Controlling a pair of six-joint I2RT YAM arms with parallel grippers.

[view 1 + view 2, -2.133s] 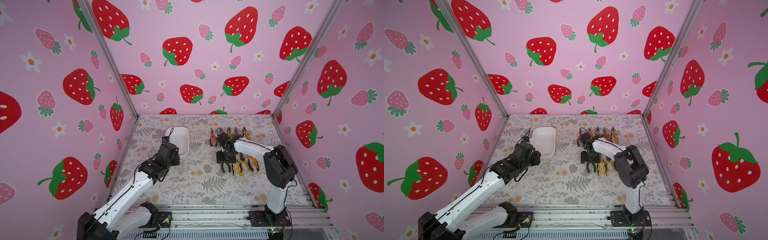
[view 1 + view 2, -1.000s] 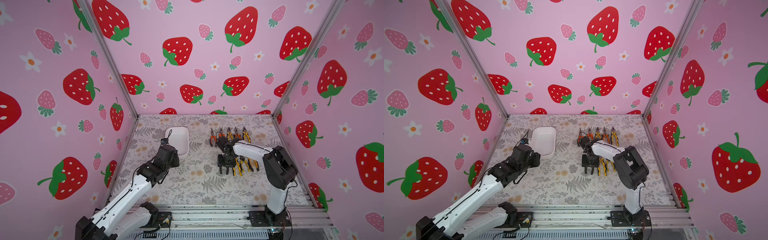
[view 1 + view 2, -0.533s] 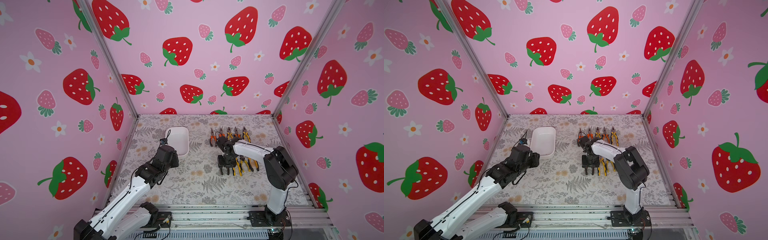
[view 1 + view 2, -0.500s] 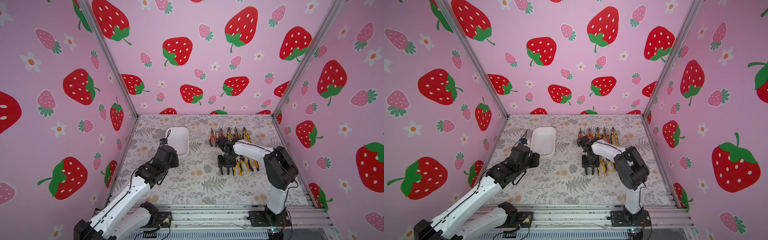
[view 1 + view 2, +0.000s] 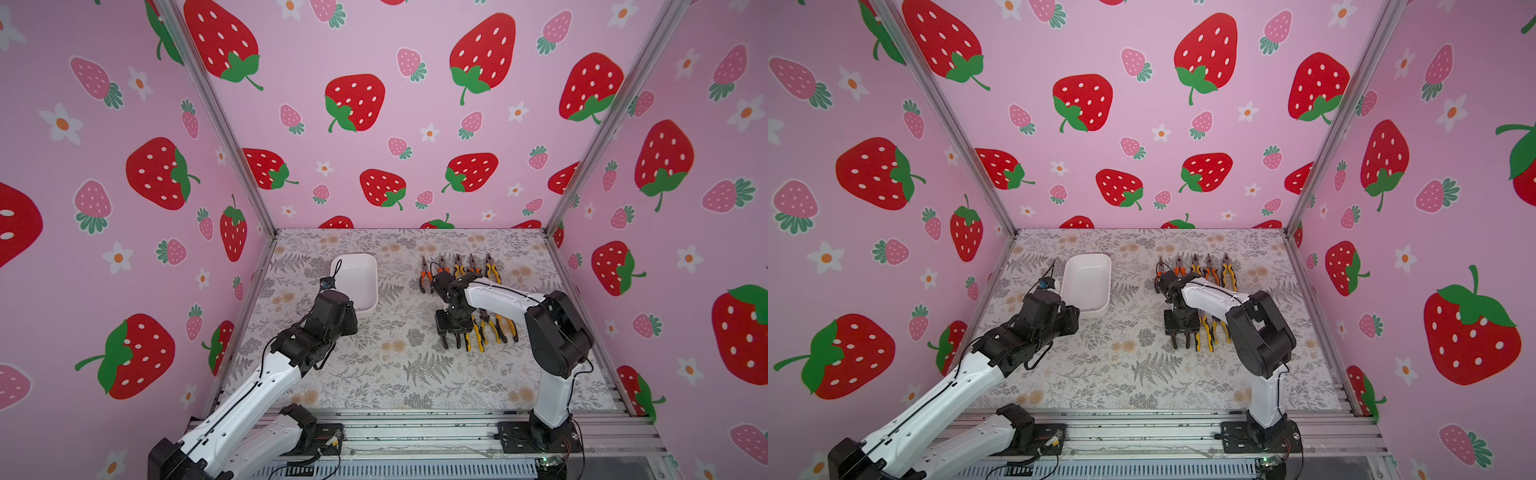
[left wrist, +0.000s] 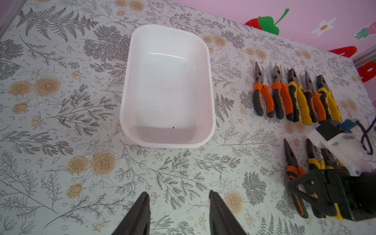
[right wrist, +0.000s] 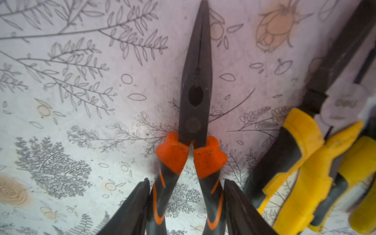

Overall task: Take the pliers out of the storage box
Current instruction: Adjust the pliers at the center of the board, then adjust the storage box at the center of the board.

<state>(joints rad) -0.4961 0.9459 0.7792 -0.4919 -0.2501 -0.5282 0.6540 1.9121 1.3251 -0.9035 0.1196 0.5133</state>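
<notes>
Right pincer [image 7: 186, 181] was half closed on the handles of the orange-handled pliers [image 7: 195, 97], lying on the table [image 7: 81, 122] at right, well apart from the empty storage box [image 6: 166, 140]. Opening wide, it might push the yellow-handled pliers [image 7: 295, 142] just beside.

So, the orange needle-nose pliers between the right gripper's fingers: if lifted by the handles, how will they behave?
Probably stiff and heavy for their size: the orange needle-nose pliers are mostly dark metal. The long nose may dip, since the right gripper grips only the handles. Lying flat, they should not roll.
</notes>
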